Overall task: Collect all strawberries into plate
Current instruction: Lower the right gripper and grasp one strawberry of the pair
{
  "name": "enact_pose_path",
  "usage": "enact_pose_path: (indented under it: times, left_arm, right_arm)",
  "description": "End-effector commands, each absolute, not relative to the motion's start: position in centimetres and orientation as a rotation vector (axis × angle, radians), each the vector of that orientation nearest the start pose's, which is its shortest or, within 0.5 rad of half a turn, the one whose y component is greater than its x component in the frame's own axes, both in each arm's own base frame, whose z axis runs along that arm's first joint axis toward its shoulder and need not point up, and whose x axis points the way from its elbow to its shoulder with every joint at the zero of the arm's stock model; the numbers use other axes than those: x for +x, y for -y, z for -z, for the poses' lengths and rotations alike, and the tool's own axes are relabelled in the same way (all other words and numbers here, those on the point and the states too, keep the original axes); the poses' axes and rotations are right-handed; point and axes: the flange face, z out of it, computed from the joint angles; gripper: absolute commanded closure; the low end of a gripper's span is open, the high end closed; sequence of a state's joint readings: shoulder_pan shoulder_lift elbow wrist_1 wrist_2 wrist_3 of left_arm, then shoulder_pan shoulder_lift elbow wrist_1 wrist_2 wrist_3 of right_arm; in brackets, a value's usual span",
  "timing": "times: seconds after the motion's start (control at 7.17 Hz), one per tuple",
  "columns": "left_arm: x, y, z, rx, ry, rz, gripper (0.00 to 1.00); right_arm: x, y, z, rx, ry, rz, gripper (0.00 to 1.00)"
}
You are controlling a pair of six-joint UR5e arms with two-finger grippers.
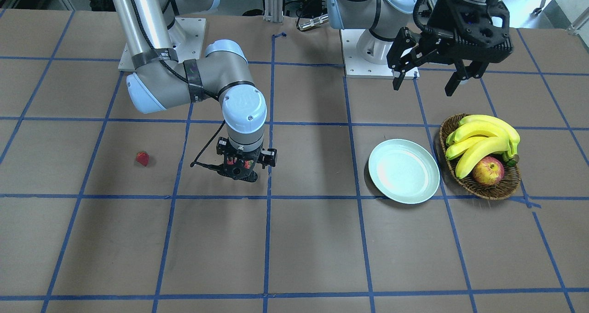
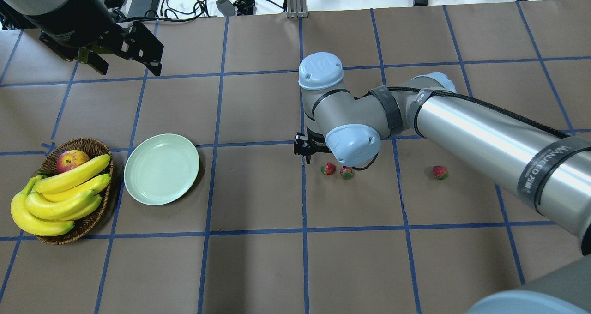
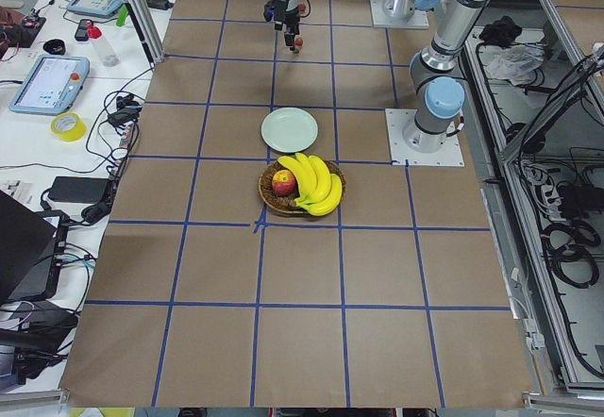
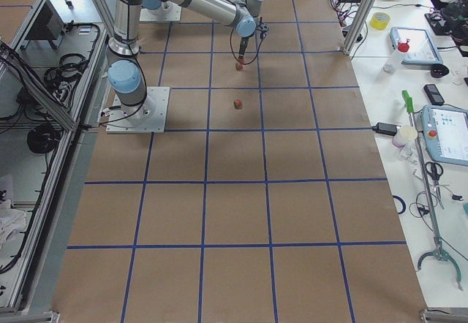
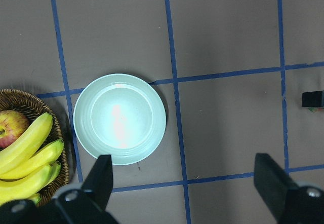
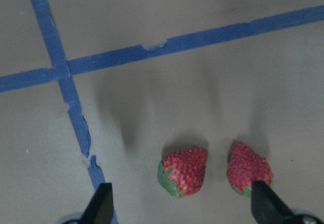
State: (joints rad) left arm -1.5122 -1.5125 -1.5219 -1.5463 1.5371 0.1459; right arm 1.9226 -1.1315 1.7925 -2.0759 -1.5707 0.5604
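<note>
- Table [image 2: 258,268] covered in brown paper, with a blue tape grid. Benches with cables and gear stand around it.
- Right gripper [image 6: 181,210] is down low over the middle of the table, pointing straight down. Its jaws are spread wide and grip nothing.
- In the right wrist view, one strawberry [image 6: 183,172] lies between the fingertips [image 6: 103,203]. A second strawberry [image 6: 248,168] lies just beside it, at the other fingertip. Whether either fingertip touches a berry, I cannot tell.
- Both berries are red with dimpled, seeded skin. They are cone-shaped with a small green top and lie on their sides on the paper.
- The third strawberry [image 2: 439,172] lies alone, well apart from the pair, further out on the robot's right.
- There are three strawberries, all on the table paper and all well apart from the plate.
- There is one plate [image 2: 161,168], round, shallow, glossy and pale mint. It sits on the robot's left half of the table, just beside the basket.
- Left gripper [image 1: 423,88] hangs high above the table near its base. Its jaws are apart and it holds nothing. Its camera looks down on the plate.
- There is one brown wicker basket [image 2: 87,143]. It holds one bunch of yellow bananas [image 2: 60,198], at least four of them though the exact count is unclear, and one red-yellow apple [image 2: 71,159].
</note>
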Motion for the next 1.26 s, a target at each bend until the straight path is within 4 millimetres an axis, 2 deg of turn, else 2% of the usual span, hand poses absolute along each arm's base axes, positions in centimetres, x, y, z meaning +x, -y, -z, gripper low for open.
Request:
enact_pose_path:
  times: [0.0, 0.14, 0.28, 0.42, 0.56, 0.84, 0.98, 1.12]
  left_arm:
    - [-10.8, 48.4, -54.2, 0.141, -3.151, 0.210, 0.00]
    - [-10.9, 48.4, -54.2, 0.141, -3.152, 0.210, 0.00]
    - [-10.8, 48.4, -54.2, 0.141, -3.151, 0.210, 0.00]
    - [-10.8, 48.4, -54.2, 0.139, -3.152, 0.210, 0.00]
    - [-10.8, 48.4, -54.2, 0.141, -3.151, 0.210, 0.00]
    - [-10.8, 48.4, -54.2, 0.141, -3.152, 0.208, 0.00]
    - [-10.8, 48.4, -54.3, 0.139, -3.151, 0.213, 0.00]
    - [-10.8, 48.5, -54.5, 0.139, -3.151, 0.217, 0.00]
  right_arm:
    - [32.6, 49.4, -17.5, 0.339, -3.164, -0.237, 0.08]
    - [32.7, 49.5, -17.5, 0.336, -3.162, -0.233, 0.18]
    - [32.7, 49.5, -17.5, 0.334, -3.163, -0.232, 0.48]
    - [32.6, 49.5, -17.5, 0.331, -3.166, -0.236, 0.69]
    - [32.6, 49.4, -17.5, 0.325, -3.168, -0.245, 0.96]
    - [32.7, 49.7, -18.4, 0.333, -3.160, -0.224, 1.00]
    - [33.8, 50.5, -20.4, 0.331, -3.115, -0.181, 1.00]
    - [36.3, 50.4, -21.6, 0.321, -2.983, -0.213, 1.00]
